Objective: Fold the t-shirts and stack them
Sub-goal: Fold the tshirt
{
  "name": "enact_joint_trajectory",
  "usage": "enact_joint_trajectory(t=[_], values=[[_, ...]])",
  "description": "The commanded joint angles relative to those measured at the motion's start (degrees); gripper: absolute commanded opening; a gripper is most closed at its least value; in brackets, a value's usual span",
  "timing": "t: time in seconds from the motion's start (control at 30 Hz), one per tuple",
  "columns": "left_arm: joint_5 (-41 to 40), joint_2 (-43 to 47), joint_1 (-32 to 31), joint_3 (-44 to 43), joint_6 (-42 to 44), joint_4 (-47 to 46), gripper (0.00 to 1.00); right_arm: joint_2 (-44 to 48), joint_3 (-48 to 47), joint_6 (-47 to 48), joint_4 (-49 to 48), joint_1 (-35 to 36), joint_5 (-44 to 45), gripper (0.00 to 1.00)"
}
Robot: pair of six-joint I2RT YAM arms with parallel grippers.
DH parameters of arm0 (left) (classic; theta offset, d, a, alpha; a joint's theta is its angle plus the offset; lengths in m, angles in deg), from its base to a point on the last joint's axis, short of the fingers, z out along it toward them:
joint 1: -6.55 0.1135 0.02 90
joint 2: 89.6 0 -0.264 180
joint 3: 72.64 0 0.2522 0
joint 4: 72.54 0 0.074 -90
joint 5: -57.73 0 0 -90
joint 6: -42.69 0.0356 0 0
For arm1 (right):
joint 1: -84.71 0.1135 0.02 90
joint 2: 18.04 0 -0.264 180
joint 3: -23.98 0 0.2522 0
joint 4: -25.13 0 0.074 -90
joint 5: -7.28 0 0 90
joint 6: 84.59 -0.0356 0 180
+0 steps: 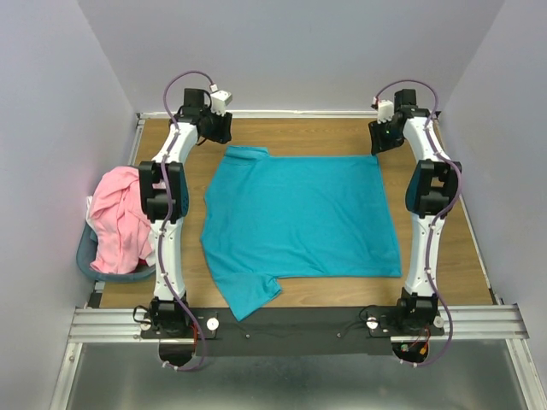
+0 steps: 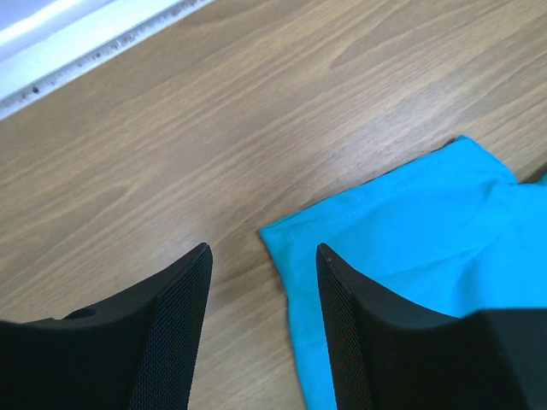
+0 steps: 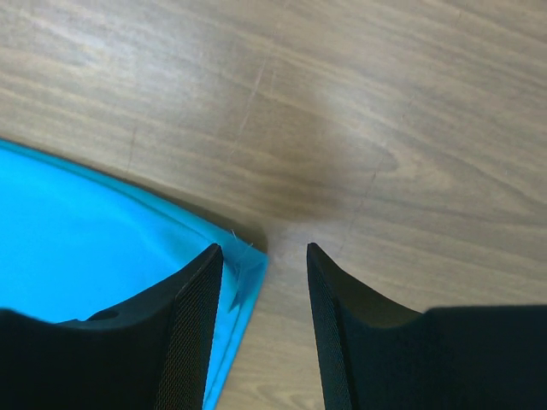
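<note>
The teal t-shirt (image 1: pixel 299 218) lies spread flat on the wooden table, one sleeve at the far left and one at the near left. My left gripper (image 1: pixel 215 128) is open above the shirt's far left sleeve corner (image 2: pixel 410 231); its open jaws (image 2: pixel 263 252) straddle the sleeve's edge. My right gripper (image 1: pixel 382 137) is open over the far right hem corner (image 3: pixel 248 265), jaws (image 3: pixel 265 248) either side of that corner. The pink t-shirt (image 1: pixel 120 218) lies crumpled in the basket at the left.
A blue-grey plastic basket (image 1: pixel 90 260) sits at the table's left edge. A white rail (image 2: pixel 77 43) runs along the table's far edge. Grey walls close in at the back and both sides. A black strip and metal rail carry the arm bases at the near edge.
</note>
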Motion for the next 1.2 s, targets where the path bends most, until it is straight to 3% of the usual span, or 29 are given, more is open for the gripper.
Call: enact_joint_trajectory(t=[0.0, 0.87, 1.17], values=[[-1.58, -2.03, -0.05, -0.94, -0.78, 1.06, 0.61, -3.61, -1.84, 0.01, -1.86, 0.06, -1.29, 0.51], [-0.35, -7.83, -1.10, -4.63, -2.89, 1.58, 0.60, 0.08, 0.09, 1.06, -1.86, -0.99, -7.61, 0.49], [-0.79, -8.53, -2.24, -5.33, -0.96, 2.28, 0.44, -1.24, 1.24, 2.73, -1.86, -0.99, -9.11, 0.49]])
